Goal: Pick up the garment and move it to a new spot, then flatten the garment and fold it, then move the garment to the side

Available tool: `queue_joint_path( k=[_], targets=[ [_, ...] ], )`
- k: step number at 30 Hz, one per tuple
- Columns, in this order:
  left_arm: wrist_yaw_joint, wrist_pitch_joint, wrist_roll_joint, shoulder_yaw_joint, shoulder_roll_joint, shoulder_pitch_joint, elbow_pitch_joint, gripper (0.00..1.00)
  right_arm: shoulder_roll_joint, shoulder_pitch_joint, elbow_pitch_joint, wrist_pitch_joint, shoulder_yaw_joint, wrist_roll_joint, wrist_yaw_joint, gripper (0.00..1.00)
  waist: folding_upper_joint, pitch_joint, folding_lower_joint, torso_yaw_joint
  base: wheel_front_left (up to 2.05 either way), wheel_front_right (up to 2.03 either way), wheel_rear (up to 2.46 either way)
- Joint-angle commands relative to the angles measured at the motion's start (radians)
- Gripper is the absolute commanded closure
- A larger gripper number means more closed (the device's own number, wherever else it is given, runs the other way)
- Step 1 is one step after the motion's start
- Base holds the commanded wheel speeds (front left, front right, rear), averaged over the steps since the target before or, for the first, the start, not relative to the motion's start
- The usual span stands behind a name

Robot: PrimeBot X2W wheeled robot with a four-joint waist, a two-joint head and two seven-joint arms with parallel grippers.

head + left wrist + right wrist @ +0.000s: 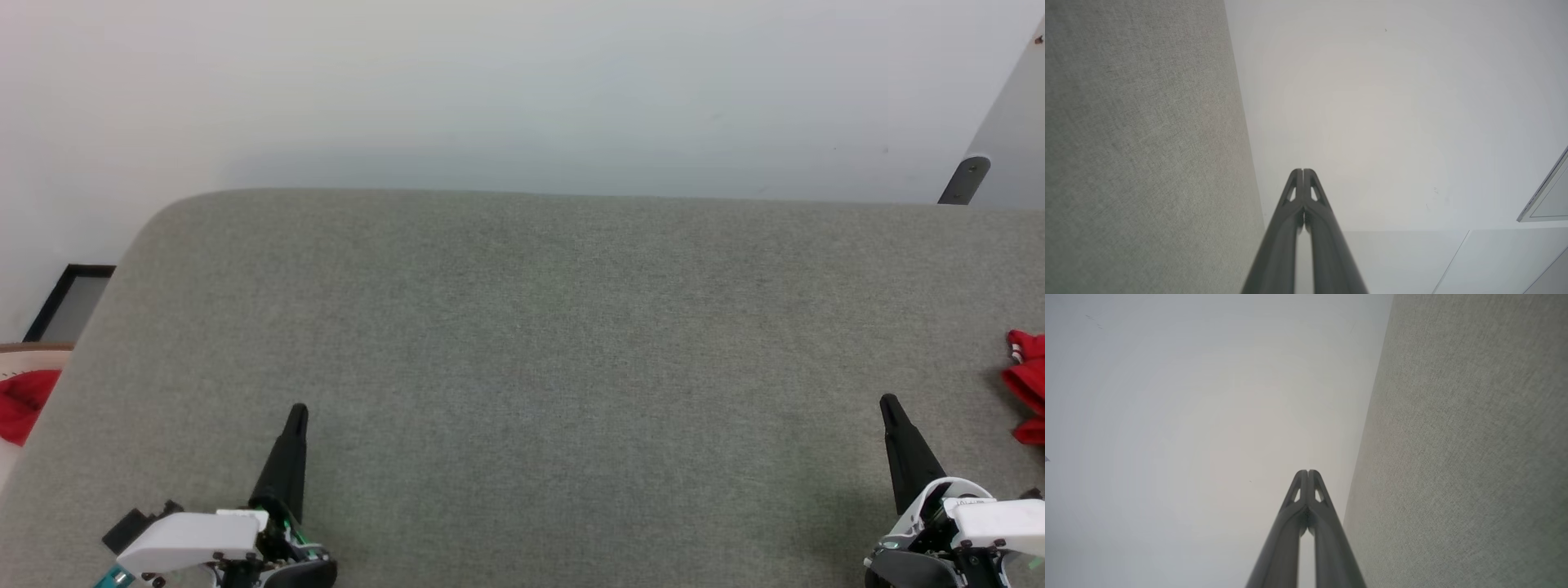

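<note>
Left gripper (298,411) and right gripper (888,402) are both clenched, with nothing between the fingers, above the near part of the grey table (555,327). The garment (1027,384) lies bunched at the table's right edge, beside the right gripper and clear of it.

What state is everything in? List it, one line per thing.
Left gripper: shut, holding nothing, over the table.
Right gripper: shut, holding nothing.
Garment: crumpled at the table's right edge, partly out of frame, not held.
Red cloth: bunched, off the table's left side, partly out of frame.
</note>
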Motion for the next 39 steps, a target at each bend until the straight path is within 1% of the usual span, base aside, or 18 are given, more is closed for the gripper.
queue_joint_path(
  k=[1,39],
  targets=[
    [-0.006,0.003,0.002,0.004,-0.002,-0.011,0.001,1.0,0.004,-0.003,0.0,0.001,0.0,0.004,0.0,1.0,-0.0001,0.0,0.0,0.0,0.0,0.0,0.0],
    [-0.006,0.004,0.004,0.006,-0.004,-0.011,0.001,1.0,0.004,-0.003,0.0,0.001,0.001,0.004,0.0,1.0,-0.0001,0.0,0.0,0.0,0.0,0.0,0.0]
  ],
)
